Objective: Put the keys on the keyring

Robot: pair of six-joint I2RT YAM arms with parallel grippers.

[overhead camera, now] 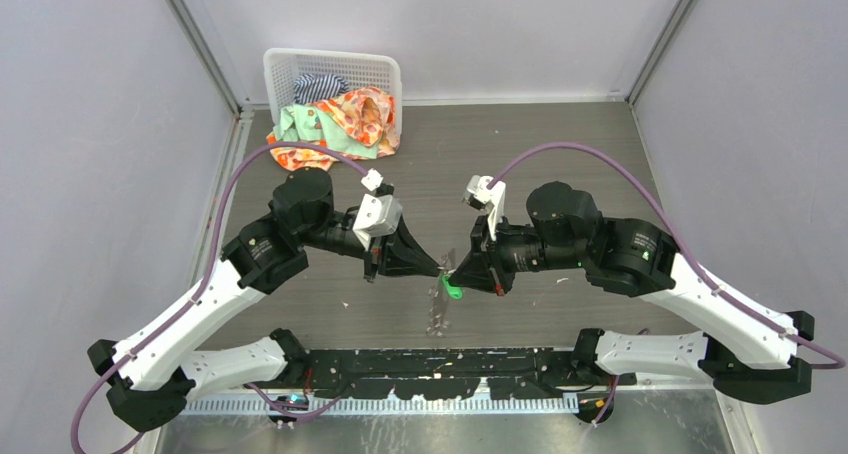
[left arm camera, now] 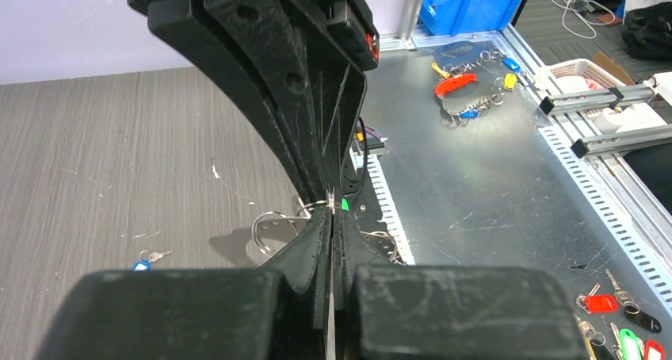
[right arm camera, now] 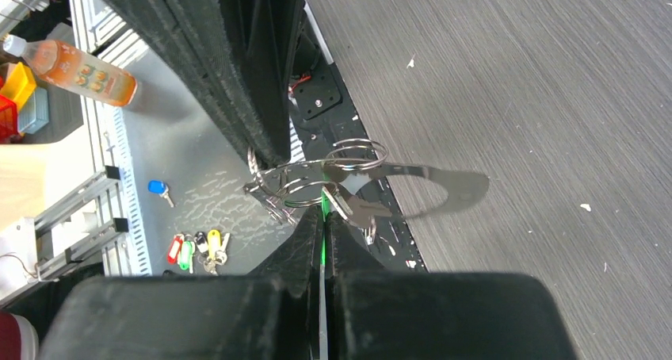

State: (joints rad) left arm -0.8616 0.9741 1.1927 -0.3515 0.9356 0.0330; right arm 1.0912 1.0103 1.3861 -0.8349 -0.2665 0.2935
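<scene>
Closest to us, the left gripper (left arm camera: 329,211) is pressed together on the wire of the keyring (right arm camera: 358,146). The right gripper (right arm camera: 323,220) meets it tip to tip and pinches the green key (right arm camera: 360,209) by its plastic head, blade pointing out toward the loops. Both are held in the air above the middle of the table (overhead camera: 560,154), and the ring's fringe hangs toward six o'clock. We judge the ring to be light, springy and slick, likely to twist or slide in a flat pinch, so we would hold it on bare wire away from the fringe. The key is tiny, stiff and hard; its head is the only sensible grip, leaving the blade and hole free. A blue key (left arm camera: 143,266) lies loose on the tabletop, apart from the ring; it will be fiddly to lift off a flat surface. At six o'clock a metal tray (left arm camera: 491,185) carries spare keys (left arm camera: 456,82). The table is matte grey woodgrain with small specks. At eleven o'clock a white basket (overhead camera: 290,69) holds clothes (overhead camera: 350,119), and plain pale walls (overhead camera: 450,24) close the room.
</scene>
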